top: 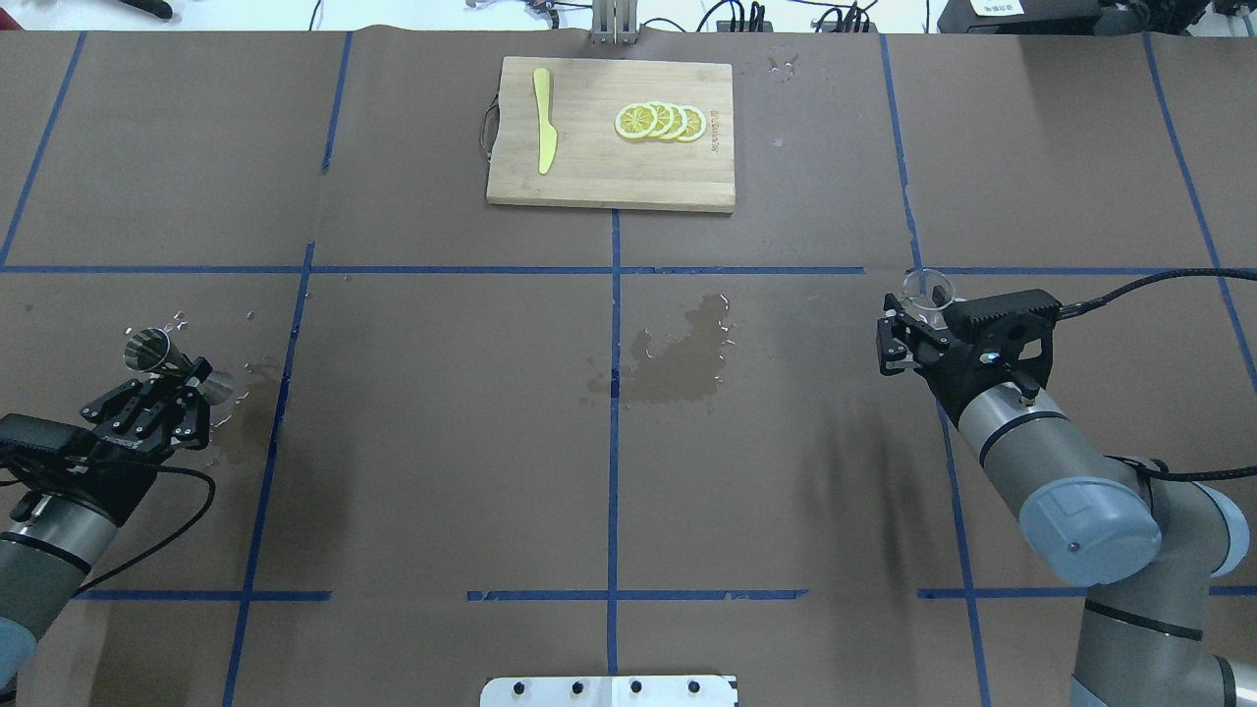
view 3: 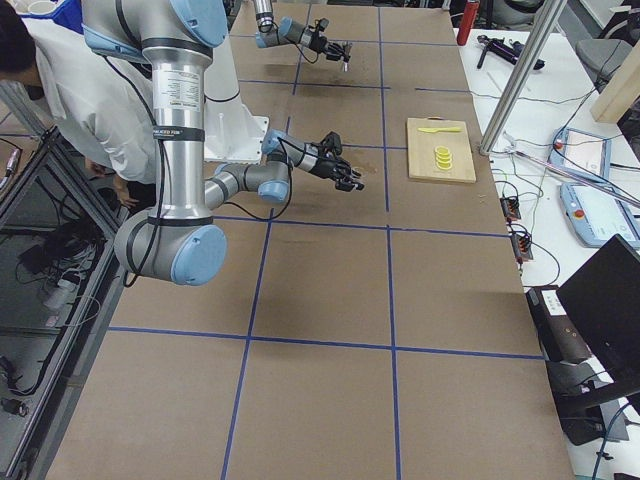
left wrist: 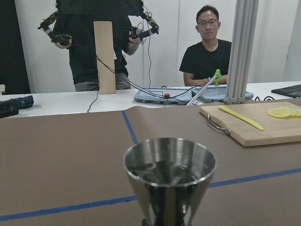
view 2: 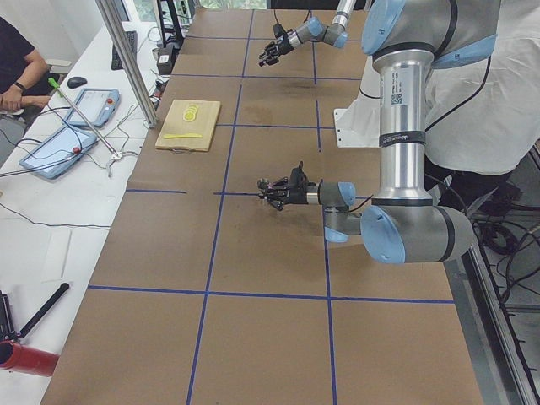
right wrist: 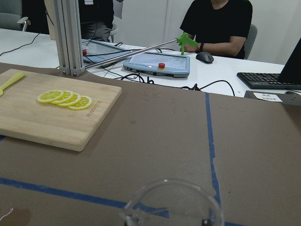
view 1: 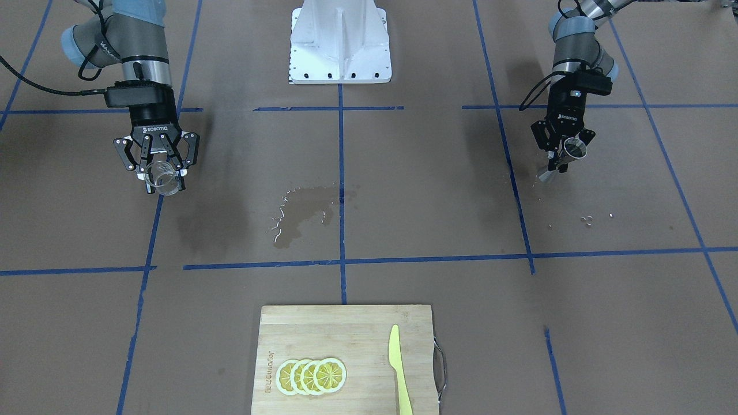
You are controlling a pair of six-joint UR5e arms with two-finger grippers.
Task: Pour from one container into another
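"Where is the glass tumbler (view 1: 163, 177) sitting?"

"Right between the fingertips of the right end effector (view 1: 165, 182), which is pinching it by its sides, mouth up."

"And the steel jigger (view 1: 575, 150)?"

"The left end effector (view 1: 560, 162) is clamping it around the narrow waist, so one cone is showing above the fingers and the other below."

"Are the two close?"

"No, they are hanging well apart, with a wet patch (view 1: 302, 210) lying on the worktop (view 1: 426, 196) between them."
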